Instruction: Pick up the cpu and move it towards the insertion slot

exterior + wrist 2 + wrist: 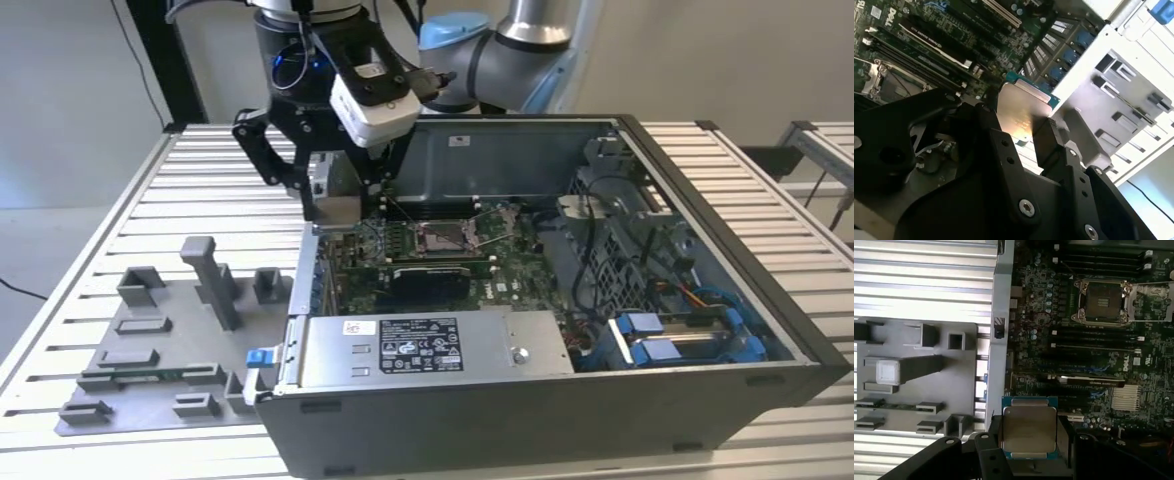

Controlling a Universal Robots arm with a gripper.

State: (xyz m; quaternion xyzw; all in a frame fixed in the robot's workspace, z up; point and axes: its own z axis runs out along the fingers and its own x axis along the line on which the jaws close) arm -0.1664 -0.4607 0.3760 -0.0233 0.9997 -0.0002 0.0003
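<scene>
While your arm reaches down from above with its wrist pointing at the open computer case (721, 300), the gripper (336, 205) hangs over the case's edge on the exterior view's left, just above the motherboard (427, 270). You have the cpu (1029, 427) clamped between the two black fingers (1054, 145), which press on its opposite edges, the jaws closed only as far as the chip's width; its silvery face shows plainly in both wrist views. It is lifted clear of the board and held flat, as far as the tilted second wrist view lets you judge. The insertion slot (1101, 301) lies open farther along the motherboard, its metal frame swung aside, well apart from the chip. Outside the case, the grey fixture plate (147, 350) sits on the slatted aluminium table (80, 250).
</scene>
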